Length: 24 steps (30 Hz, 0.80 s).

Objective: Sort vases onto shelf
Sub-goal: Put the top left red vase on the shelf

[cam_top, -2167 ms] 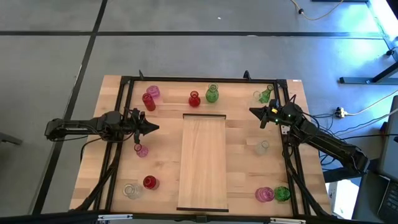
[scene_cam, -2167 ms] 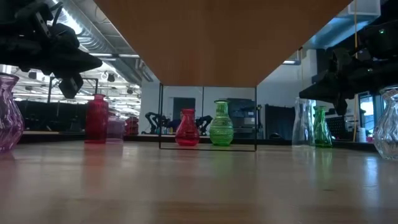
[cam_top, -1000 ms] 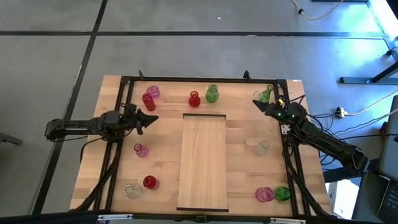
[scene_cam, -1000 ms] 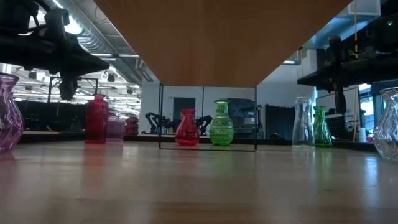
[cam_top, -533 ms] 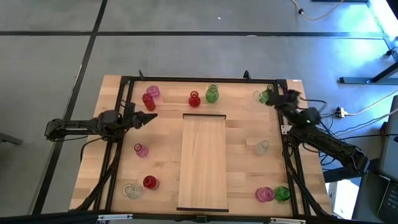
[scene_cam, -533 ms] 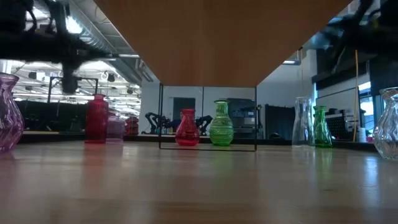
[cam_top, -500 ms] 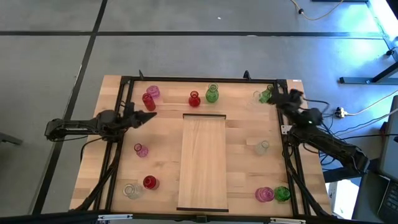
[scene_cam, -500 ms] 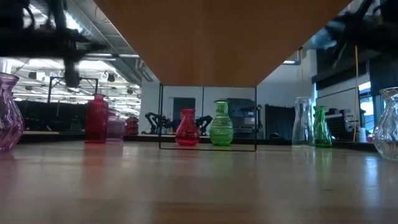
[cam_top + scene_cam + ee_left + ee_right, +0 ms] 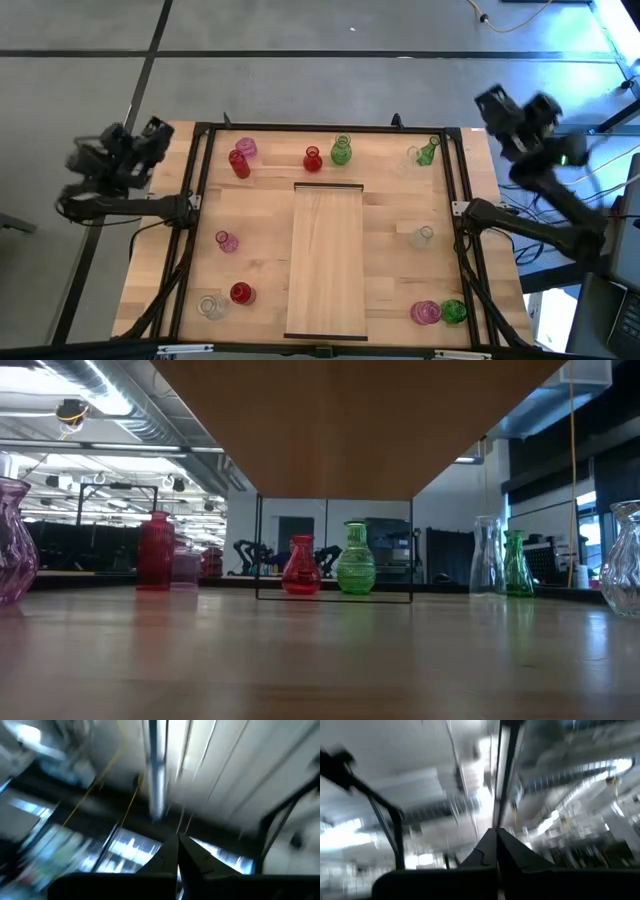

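While the high view takes in both arms, the low view shows neither, only vases standing on the wooden counter point(image 9: 270, 260).

At far left, the left gripper point(image 9: 150, 135) is raised off the counter's left edge, its fingers point(image 9: 167, 857) pressed together on nothing; its wrist view sees only blurred ceiling. Rightward of those fingers stand a pink glass vase point(image 9: 246, 149) and a red glass vase point(image 9: 239, 163), with a small pink vase point(image 9: 227, 241), a clear vase point(image 9: 210, 306) and another red vase point(image 9: 241, 293) nearer the front edge.

In the middle lies the long pale wood shelf point(image 9: 326, 260), carrying nothing; a red vase point(image 9: 313, 158) and green vase point(image 9: 341, 151) stand just beyond its far end.

Further right are a green vase point(image 9: 427, 152), a clear vase point(image 9: 423, 236), and a pink point(image 9: 426, 312) and green pair point(image 9: 453, 311).

The right gripper point(image 9: 492, 103) hangs beyond the far right corner, fingers point(image 9: 490, 845) together, holding nothing.
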{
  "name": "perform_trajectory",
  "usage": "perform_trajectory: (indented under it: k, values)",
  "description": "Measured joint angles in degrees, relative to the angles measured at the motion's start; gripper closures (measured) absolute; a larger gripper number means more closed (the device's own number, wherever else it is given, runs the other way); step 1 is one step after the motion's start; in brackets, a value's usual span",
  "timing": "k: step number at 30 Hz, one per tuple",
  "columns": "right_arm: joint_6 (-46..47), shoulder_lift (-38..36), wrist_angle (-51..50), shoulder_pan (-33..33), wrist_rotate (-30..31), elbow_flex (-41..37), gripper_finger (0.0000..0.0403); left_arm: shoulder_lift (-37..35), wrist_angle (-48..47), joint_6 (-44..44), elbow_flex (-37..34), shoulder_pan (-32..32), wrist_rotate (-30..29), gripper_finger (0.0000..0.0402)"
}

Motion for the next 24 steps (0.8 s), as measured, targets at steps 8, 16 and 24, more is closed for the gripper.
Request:
perform_trajectory:
  k: [8,16,24]
  values:
    - [-17.13,20.53,-37.93,0.00,-14.22,30.73,0.0402,22.16,-54.81,1.17,29.53,0.02,-15.74,0.0401]
    - [-18.14,28.94,-39.57,0.02,-22.42,37.60,0.0402,37.51,-73.68,-2.36,35.55,4.16,-22.89,0.0337]
    - [-17.72,29.41,-34.17,0.73,-26.87,37.60,0.0402,44.05,-84.66,-6.37,35.46,23.17,-3.86,0.0196]
